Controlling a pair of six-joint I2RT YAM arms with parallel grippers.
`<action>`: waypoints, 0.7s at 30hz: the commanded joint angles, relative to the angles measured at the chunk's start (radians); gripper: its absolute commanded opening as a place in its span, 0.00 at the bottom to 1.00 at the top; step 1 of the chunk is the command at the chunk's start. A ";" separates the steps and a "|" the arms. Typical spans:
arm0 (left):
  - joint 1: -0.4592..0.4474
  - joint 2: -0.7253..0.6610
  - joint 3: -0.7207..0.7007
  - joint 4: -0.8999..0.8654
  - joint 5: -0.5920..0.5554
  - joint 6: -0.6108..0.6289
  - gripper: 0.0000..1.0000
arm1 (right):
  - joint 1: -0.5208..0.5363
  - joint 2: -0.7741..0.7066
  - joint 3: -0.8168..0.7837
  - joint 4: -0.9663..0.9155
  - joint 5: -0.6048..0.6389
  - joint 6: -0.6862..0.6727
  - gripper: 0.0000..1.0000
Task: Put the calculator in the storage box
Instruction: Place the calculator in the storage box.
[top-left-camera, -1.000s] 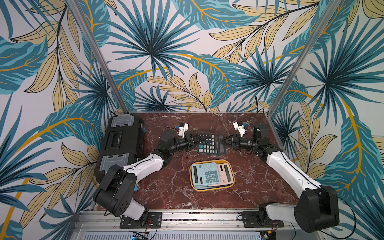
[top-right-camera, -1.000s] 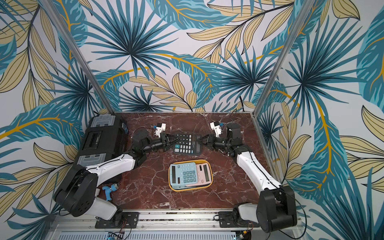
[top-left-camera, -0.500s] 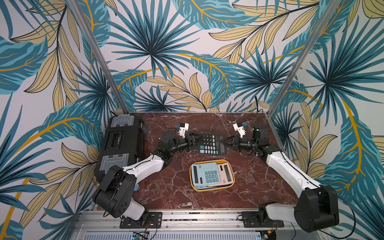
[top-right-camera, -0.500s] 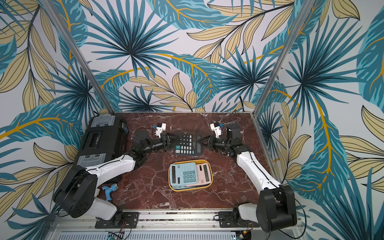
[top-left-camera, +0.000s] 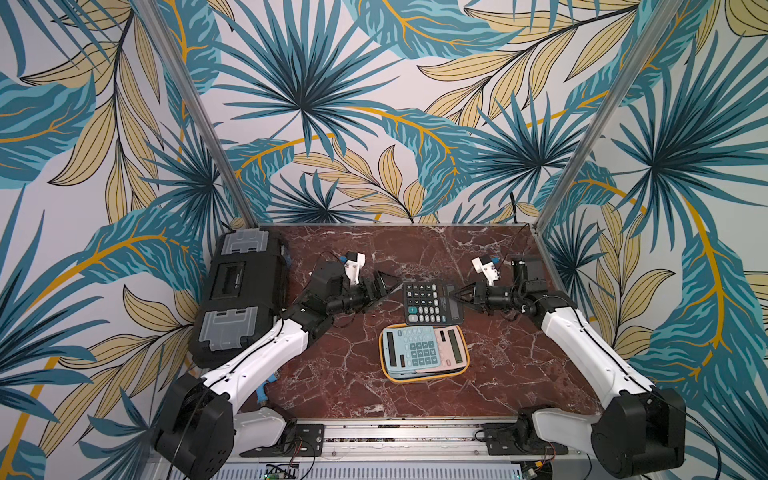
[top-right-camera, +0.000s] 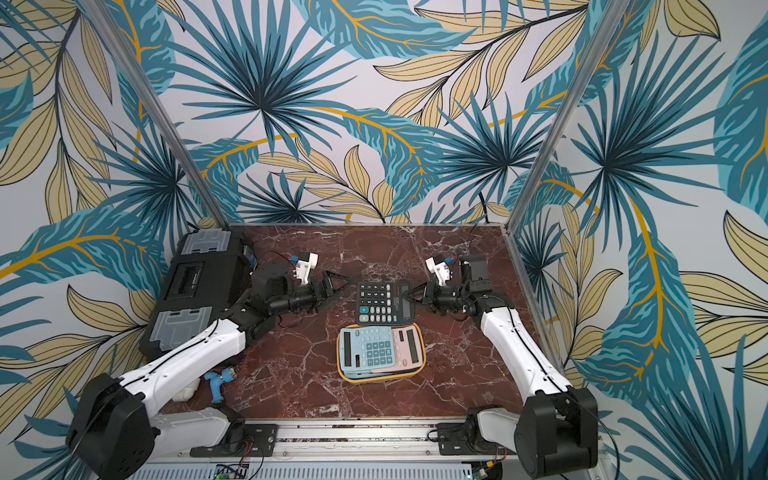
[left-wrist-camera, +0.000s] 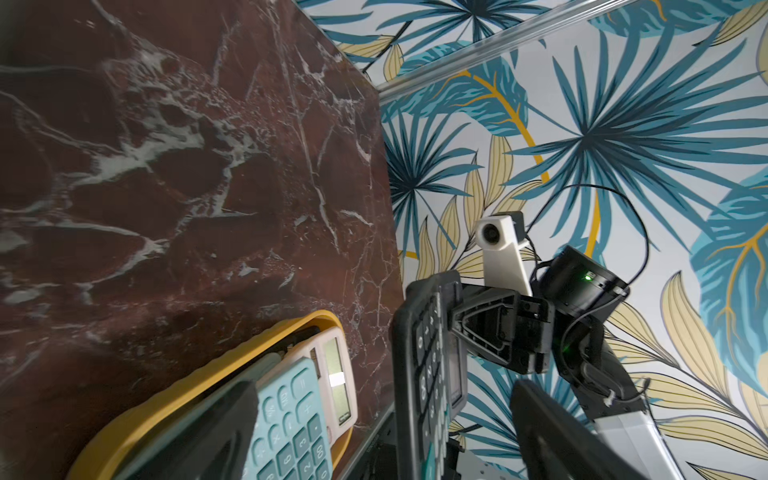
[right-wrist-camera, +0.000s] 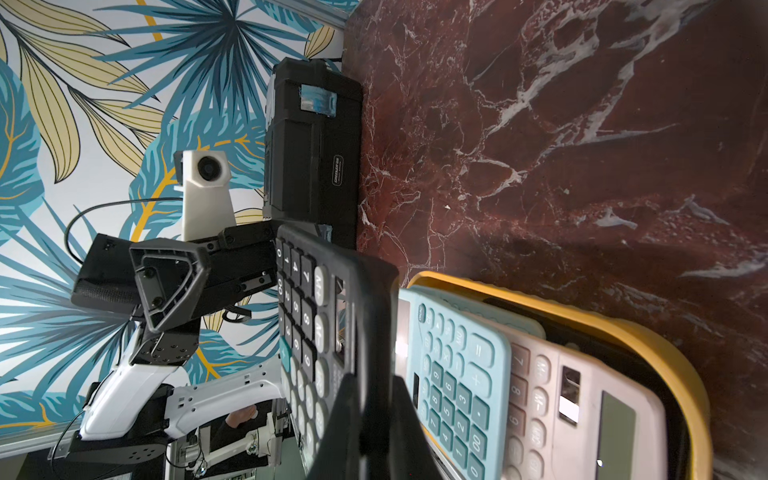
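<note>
The right tool, clamped on the display end of the calculator, holds it crosswise just beyond the storage box; the left tool stands wide open, empty.

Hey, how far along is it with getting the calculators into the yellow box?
Done: a blue calculator and a pink calculator already lie in the yellow storage box. In hand: the right gripper is clamped on the display end of the black calculator, just beyond the box; the left gripper is open and clear of it. Left: carry the black calculator over the box and release it.
</note>
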 joint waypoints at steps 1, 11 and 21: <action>0.006 -0.040 0.057 -0.187 -0.080 0.140 1.00 | -0.004 -0.031 -0.029 -0.086 0.009 -0.064 0.00; 0.005 -0.127 0.014 -0.281 -0.100 0.173 1.00 | -0.004 -0.065 -0.050 -0.244 0.142 -0.181 0.00; 0.003 -0.136 -0.035 -0.275 -0.100 0.173 1.00 | 0.009 -0.005 -0.067 -0.264 0.184 -0.228 0.00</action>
